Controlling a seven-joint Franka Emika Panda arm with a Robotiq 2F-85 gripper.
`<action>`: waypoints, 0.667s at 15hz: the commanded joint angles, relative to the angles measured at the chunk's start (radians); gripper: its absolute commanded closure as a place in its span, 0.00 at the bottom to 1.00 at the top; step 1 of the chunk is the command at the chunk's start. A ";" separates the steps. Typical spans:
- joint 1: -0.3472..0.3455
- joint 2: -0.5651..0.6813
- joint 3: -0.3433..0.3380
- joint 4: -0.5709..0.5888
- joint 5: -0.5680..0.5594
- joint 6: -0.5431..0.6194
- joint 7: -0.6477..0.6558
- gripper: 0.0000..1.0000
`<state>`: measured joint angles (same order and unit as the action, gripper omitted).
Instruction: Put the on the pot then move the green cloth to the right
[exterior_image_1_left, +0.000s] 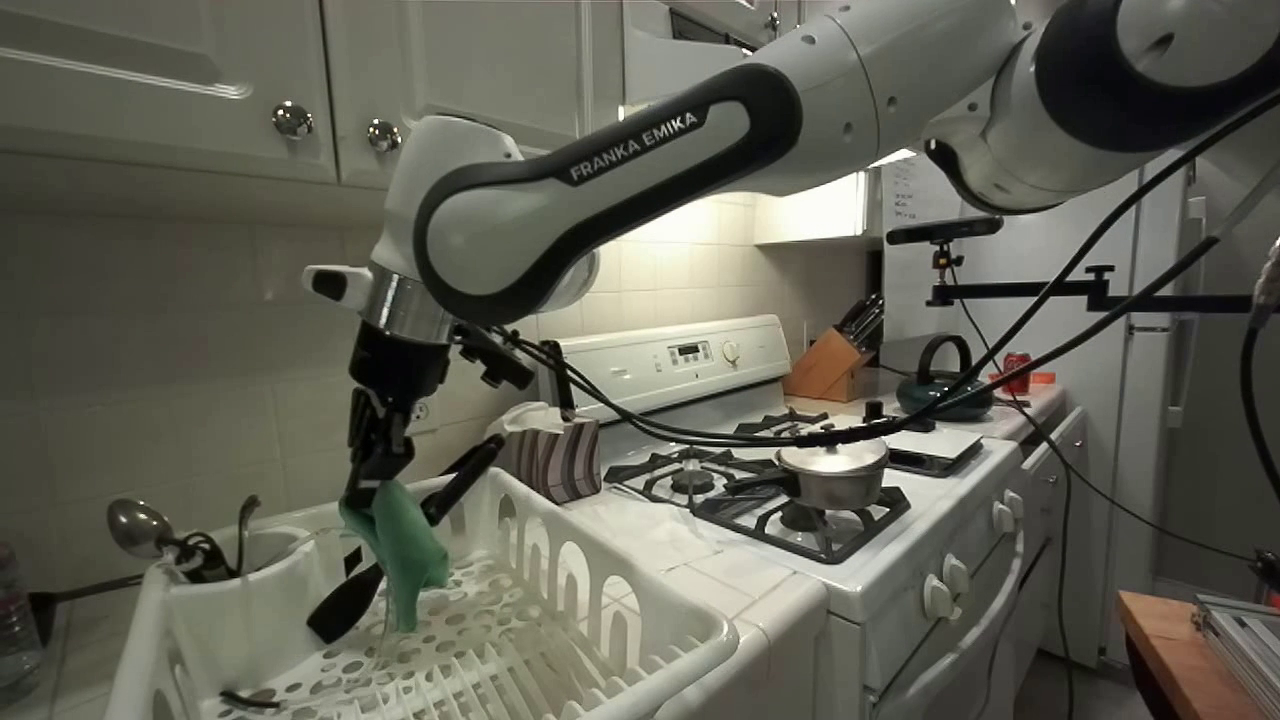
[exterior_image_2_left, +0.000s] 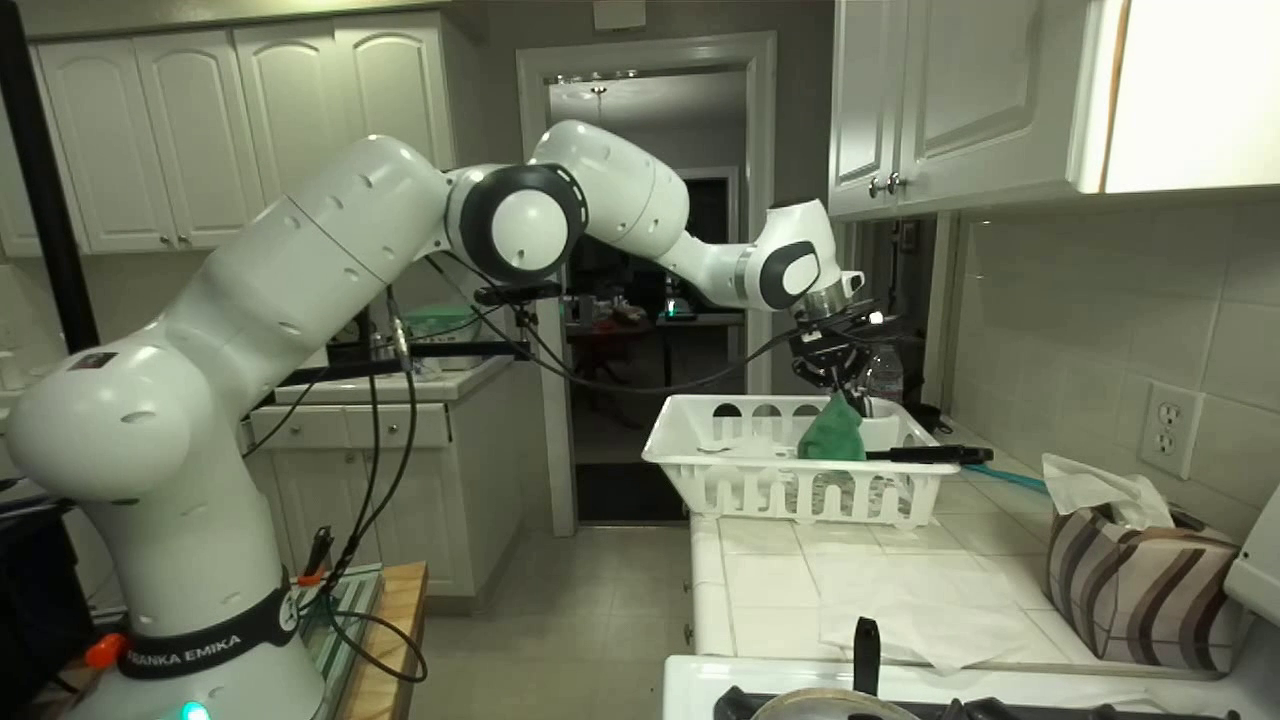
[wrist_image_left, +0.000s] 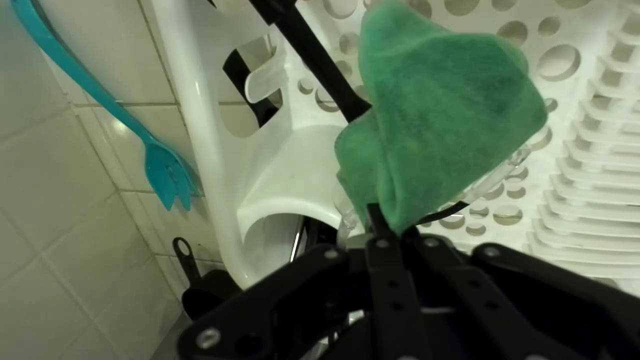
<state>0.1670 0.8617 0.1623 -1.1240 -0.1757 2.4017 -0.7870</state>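
The green cloth (exterior_image_1_left: 408, 555) hangs bunched from my gripper (exterior_image_1_left: 368, 490), inside the white dish rack (exterior_image_1_left: 650, 585). It also shows in an exterior view (exterior_image_2_left: 833, 432) and in the wrist view (wrist_image_left: 450, 110). In the wrist view my fingertips (wrist_image_left: 395, 227) are closed on a pinched corner of the cloth. I cannot tell whether its lower end touches the rack floor. The metal pot (exterior_image_1_left: 835, 485) stands on a front burner of the stove, with what looks like a lid (exterior_image_1_left: 830, 457) on top. Only the pot's top edge (exterior_image_2_left: 835, 706) shows in an exterior view.
A black-handled utensil (wrist_image_left: 320, 55) lies in the rack, partly behind the cloth. The rack's cutlery holder (exterior_image_1_left: 245, 610) holds spoons. A clear item (wrist_image_left: 500, 172) shows under the cloth. A teal fork (wrist_image_left: 100, 90) lies beside the rack. A striped tissue box (exterior_image_1_left: 560, 455) stands between rack and stove.
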 joint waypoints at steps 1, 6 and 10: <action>0.076 -0.189 -0.131 -0.236 -0.101 0.077 0.242 0.99; 0.269 -0.391 -0.359 -0.441 -0.251 0.038 0.603 0.99; 0.421 -0.535 -0.501 -0.626 -0.417 -0.070 0.884 0.99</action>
<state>0.4989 0.4675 -0.2646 -1.5525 -0.4710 2.3883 -0.0950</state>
